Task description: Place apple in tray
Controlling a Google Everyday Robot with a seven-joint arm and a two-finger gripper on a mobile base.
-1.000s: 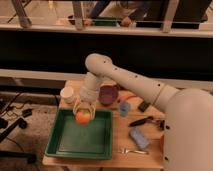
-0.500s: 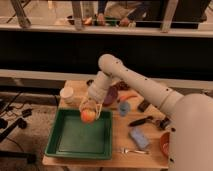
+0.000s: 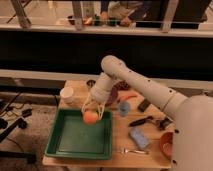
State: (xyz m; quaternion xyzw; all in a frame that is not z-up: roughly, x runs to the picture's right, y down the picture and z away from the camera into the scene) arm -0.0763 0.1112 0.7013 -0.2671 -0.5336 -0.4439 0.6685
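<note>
While the gripper (image 3: 91, 111) hangs over the green tray's (image 3: 65, 148) far right corner, its jaws stay clenched around the apple (image 3: 90, 117), a small round orange-yellow fruit between them.

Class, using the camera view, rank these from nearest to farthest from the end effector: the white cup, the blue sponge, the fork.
The end effector holds the apple over the green tray.
1. White cup, to its left beyond the tray.
2. Fork, at the front edge.
3. Blue sponge, farther right.
</note>
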